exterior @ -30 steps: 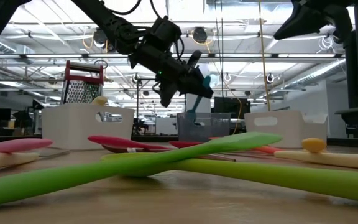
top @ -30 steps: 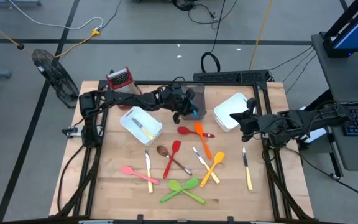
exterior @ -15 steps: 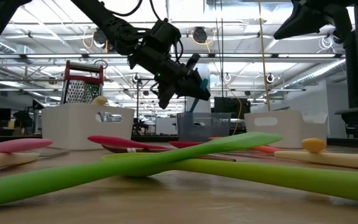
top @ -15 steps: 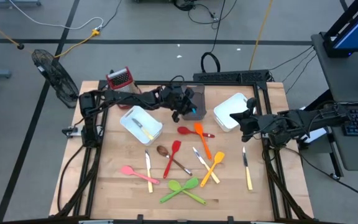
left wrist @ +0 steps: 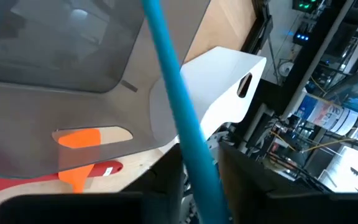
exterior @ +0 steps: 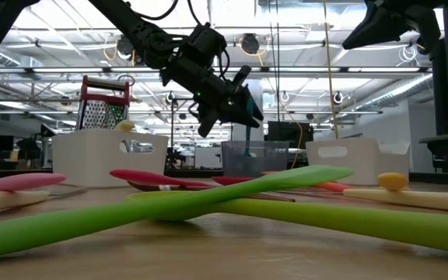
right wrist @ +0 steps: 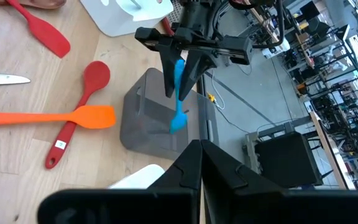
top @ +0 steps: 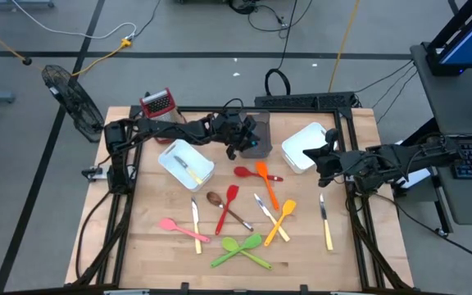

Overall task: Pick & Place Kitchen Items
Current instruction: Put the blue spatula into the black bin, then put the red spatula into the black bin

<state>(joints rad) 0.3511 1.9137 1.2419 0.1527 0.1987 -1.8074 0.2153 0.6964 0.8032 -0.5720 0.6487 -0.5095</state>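
My left gripper [right wrist: 180, 62] hangs over the dark grey bin [right wrist: 148, 118] at the table's far middle, open. A blue utensil [right wrist: 178, 93] stands between its fingers, lower end down inside the bin. The same blue handle [left wrist: 179, 112] runs out past the fingers in the left wrist view. My right gripper [top: 314, 156] is shut and raised beside the right white bin [top: 306, 146]. Loose utensils lie on the table: a red spoon [top: 242, 172], an orange spatula [top: 265, 179], a red spatula [top: 228, 205], a brown spoon [top: 214, 198] and two green ones [top: 240, 247]. My left gripper's fingers stand on either side of the blue utensil's handle [left wrist: 197, 165], slanting down from the table's left over the bin. A gap shows beside the handle. I cannot tell whether either finger touches it. The utensil stands nearly upright, its lower end [right wrist: 175, 126] in the bin.
A second white bin [top: 185, 164] at the left holds a yellow-handled knife. A red-topped box grater [top: 158, 102] stands at the far left corner. More knives [top: 325, 221], a yellow spatula [top: 281, 217] and a pink one [top: 177, 226] lie nearer the front edge.
My left gripper has stayed over the dark grey bin, rolled a little and opened around the blue utensil. The utensil now stands more upright between the fingers, with its lower end in the bin.
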